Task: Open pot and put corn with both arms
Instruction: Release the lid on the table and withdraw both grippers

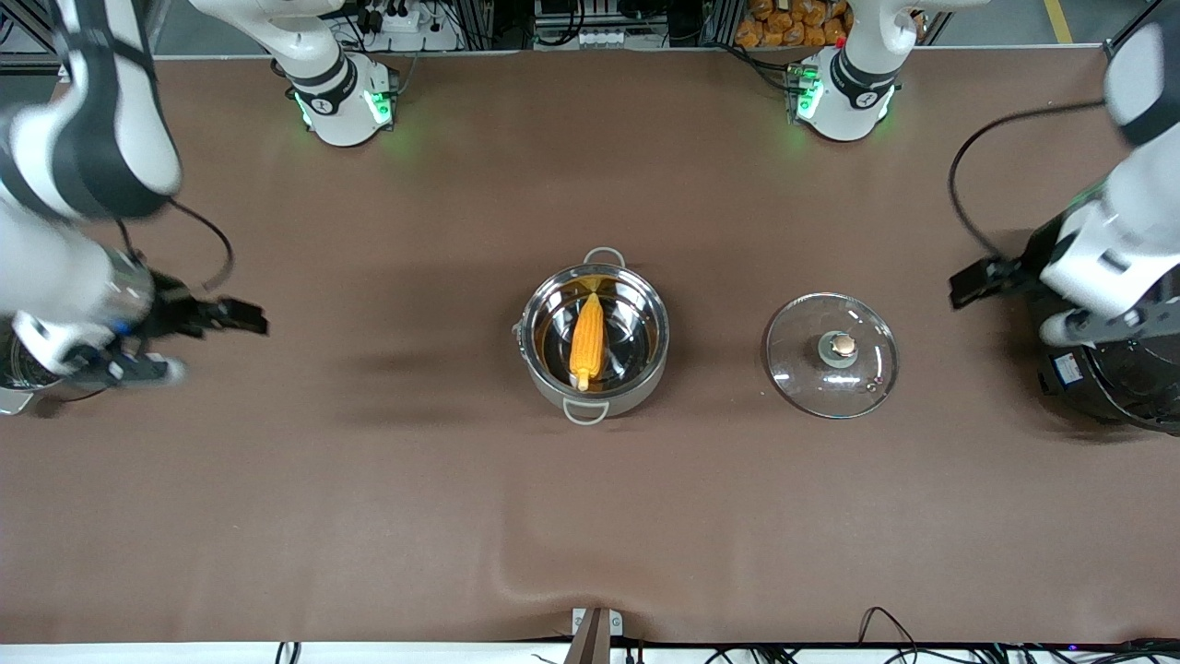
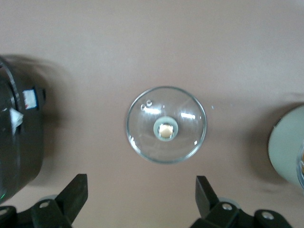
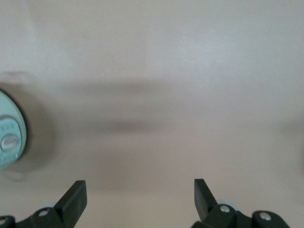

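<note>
The corn cob (image 1: 587, 341) lies inside the open stainless-steel pot (image 1: 595, 336) at mid-table, long axis running toward the front camera, stub end nearest it, tip toward the bases. The glass lid (image 1: 831, 354) rests knob up on the brown table (image 1: 369, 507) beside the pot, toward the left arm's end. The left gripper (image 2: 141, 197) hangs near the black rice cooker (image 1: 1120, 387), which is cut off, fingers spread. The right gripper (image 3: 140, 199) hangs over its table end, fingers spread.
</note>
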Tool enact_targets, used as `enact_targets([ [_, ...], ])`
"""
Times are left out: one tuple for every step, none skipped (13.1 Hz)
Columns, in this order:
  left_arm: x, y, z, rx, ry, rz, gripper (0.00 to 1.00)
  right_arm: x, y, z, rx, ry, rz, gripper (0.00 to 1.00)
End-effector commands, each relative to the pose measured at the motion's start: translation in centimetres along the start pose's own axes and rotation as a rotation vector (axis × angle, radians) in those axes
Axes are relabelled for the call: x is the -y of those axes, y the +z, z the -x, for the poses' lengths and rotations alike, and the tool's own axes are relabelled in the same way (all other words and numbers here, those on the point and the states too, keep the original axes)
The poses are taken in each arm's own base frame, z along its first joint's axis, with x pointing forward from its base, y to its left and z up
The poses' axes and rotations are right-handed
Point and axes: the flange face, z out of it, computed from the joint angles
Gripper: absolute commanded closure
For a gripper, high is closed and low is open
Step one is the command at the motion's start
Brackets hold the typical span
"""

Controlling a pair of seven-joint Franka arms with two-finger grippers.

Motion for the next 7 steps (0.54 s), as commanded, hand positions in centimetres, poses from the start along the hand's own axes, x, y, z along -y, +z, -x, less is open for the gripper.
enact_targets([
  [-0.2, -2.7, 1.7, 0.017, 0.032, 0.018, 0.00, -0.5, -2.4, 3.3, -0.003, -0.037, 0.044, 0.00],
  [0.1, -4.5, 3.3, 0.004, 0.035, 0.022, 0.00, -0.8, -4.0, 3.7, -0.002, -0.046, 0.045, 0.00],
  [-0.9, -4.9, 4.1, 0.010, 0.053, 0.015, 0.00, -0.8, -6.0, 3.9, -0.015, -0.047, 0.047, 0.00],
  [-1.0, -5.0, 4.3, 0.014, 0.059, 0.011, 0.00, -0.9, -7.5, 3.9, -0.037, -0.048, 0.047, 0.00],
  [-0.8, -5.4, 4.6, 0.007, 0.059, 0.014, 0.00, -0.9, -8.0, 4.0, -0.043, -0.050, 0.049, 0.00],
  [-0.8, -5.5, 4.6, 0.006, 0.059, 0.011, 0.00, -0.9, -8.5, 4.1, -0.046, -0.048, 0.049, 0.00],
  [-0.4, -5.1, 4.3, 0.011, 0.051, 0.010, 0.00, -1.0, -9.2, 4.3, -0.049, -0.045, 0.049, 0.00],
])
